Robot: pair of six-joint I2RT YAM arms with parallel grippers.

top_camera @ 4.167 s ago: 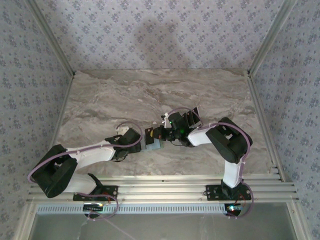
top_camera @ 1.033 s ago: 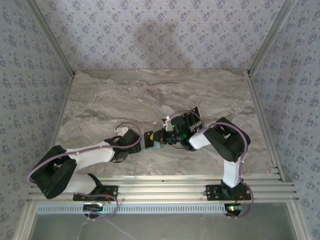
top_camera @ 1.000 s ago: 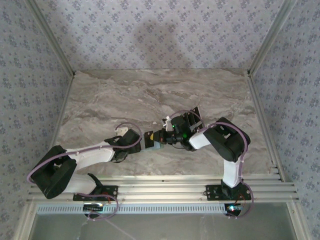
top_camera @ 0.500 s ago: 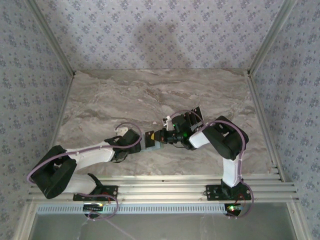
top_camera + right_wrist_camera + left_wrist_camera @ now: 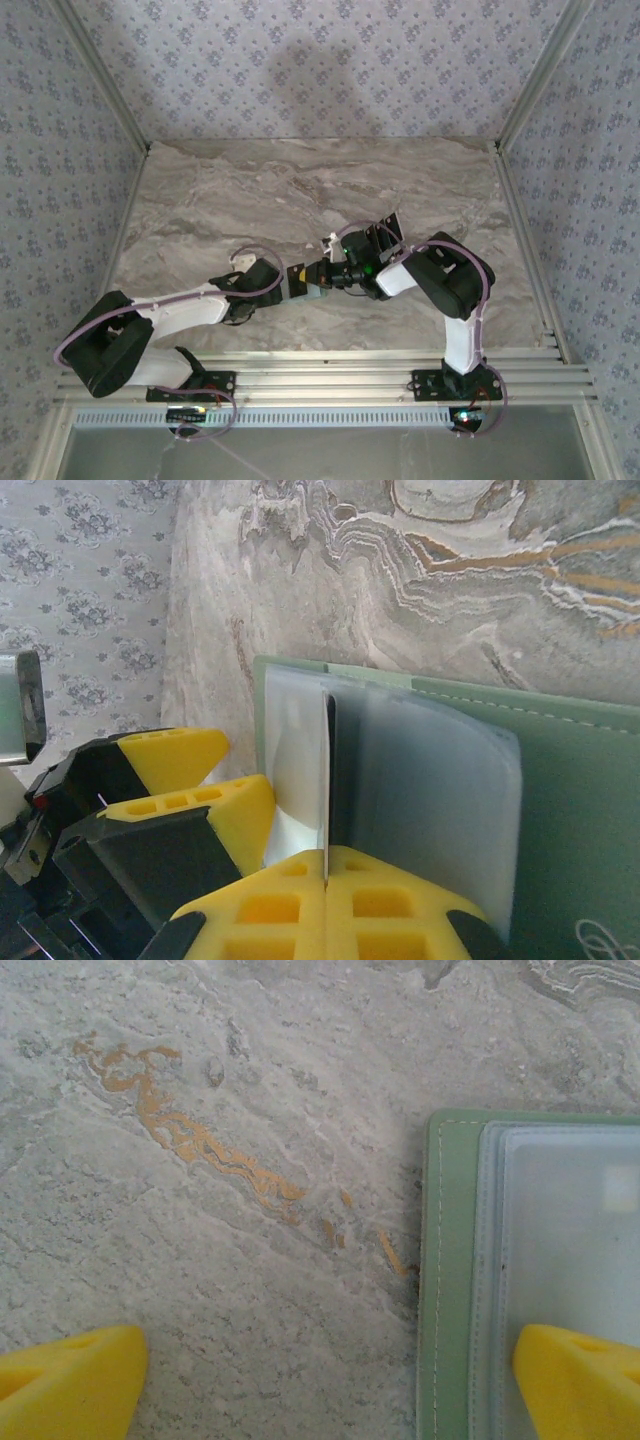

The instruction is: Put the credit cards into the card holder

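The sage-green card holder (image 5: 570, 790) lies open on the marble, its clear sleeves (image 5: 430, 780) facing up. My right gripper (image 5: 327, 865) is shut on a thin dark credit card (image 5: 327, 770), seen edge-on, whose far end sits in between the clear sleeves. My left gripper (image 5: 325, 1390) is open, one yellow fingertip (image 5: 580, 1380) resting on the holder's sleeve (image 5: 560, 1220), the other fingertip (image 5: 70, 1380) on bare marble beside the holder (image 5: 450, 1290). In the top view both grippers meet over the holder (image 5: 309, 291): left gripper (image 5: 296, 279), right gripper (image 5: 322, 272).
More dark cards (image 5: 386, 234) lie on the table behind the right arm's wrist. The marble table (image 5: 250, 190) stretches wide to the rear and left. Aluminium rails (image 5: 330, 370) run along the near edge, and patterned walls close in three sides.
The right gripper with its card has crept a little toward the near edge, over the holder. The left arm has stayed put.
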